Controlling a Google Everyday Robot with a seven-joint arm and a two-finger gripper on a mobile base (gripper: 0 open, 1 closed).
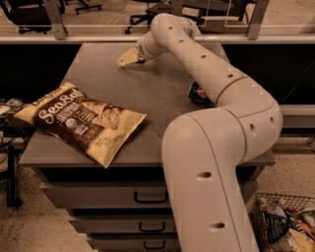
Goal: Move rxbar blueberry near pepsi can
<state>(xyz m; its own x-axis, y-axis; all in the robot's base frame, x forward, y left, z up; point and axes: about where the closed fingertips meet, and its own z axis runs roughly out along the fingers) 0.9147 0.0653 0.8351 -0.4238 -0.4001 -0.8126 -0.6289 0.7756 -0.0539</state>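
The pepsi can (pixel 198 93) lies on its side on the grey cabinet top (pixel 147 98), at the right, mostly hidden behind my arm. My gripper (pixel 127 58) is stretched out over the far middle of the top, well left of and beyond the can. The rxbar blueberry does not show in this view.
A large brown-and-cream Sea Salt chip bag (pixel 81 120) lies at the front left of the top. Drawers (pixel 147 197) face front below. A wire basket of snacks (pixel 288 226) stands on the floor at the right. Office chairs (pixel 147 12) stand beyond a rail at the back.
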